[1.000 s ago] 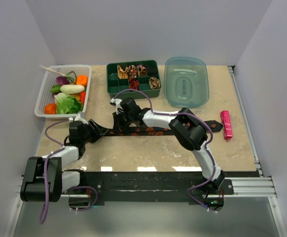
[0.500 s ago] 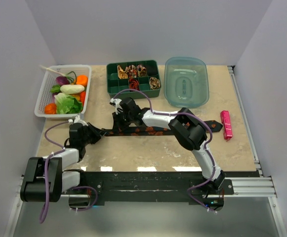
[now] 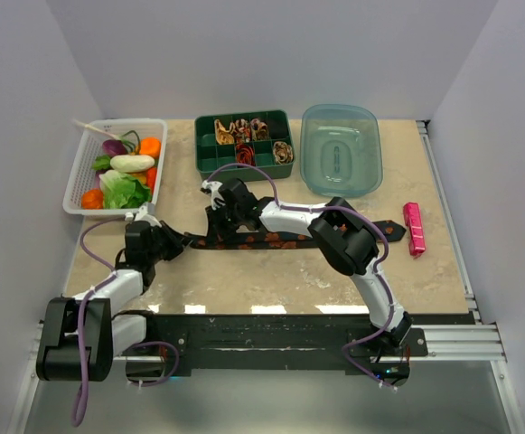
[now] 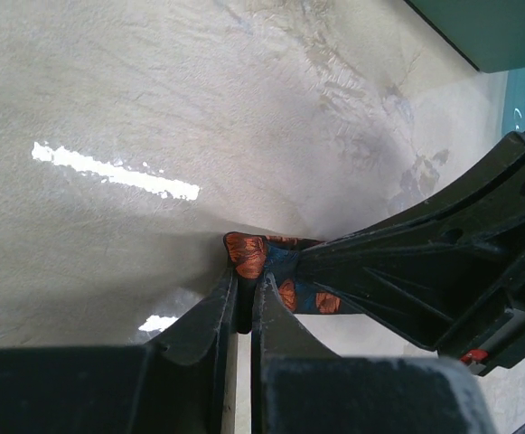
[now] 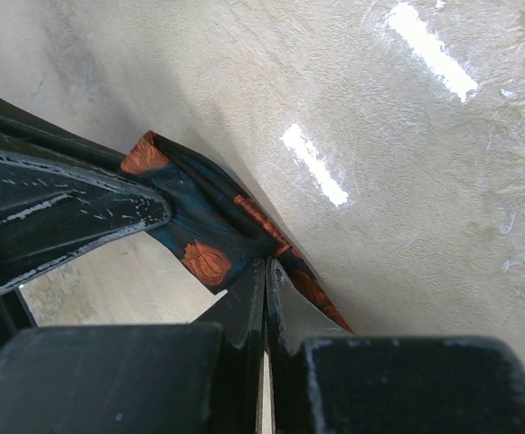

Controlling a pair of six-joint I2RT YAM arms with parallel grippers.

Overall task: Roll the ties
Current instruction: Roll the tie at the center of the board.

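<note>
A robot lab cell: plain white walls [image 3: 262, 54] box in a marble-look table [image 3: 271, 280]; along the table's near edge, a metal rail [image 3: 452, 342] carries two cabled arms [image 3: 370, 280].

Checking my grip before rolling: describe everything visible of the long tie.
The long tie is narrow, dark blue-black fabric with orange-red motifs, stretched flat left to right across the table, unrolled. Its left tip is bunched and pinched in the left hand; the right hand is shut on it just beside.
</note>
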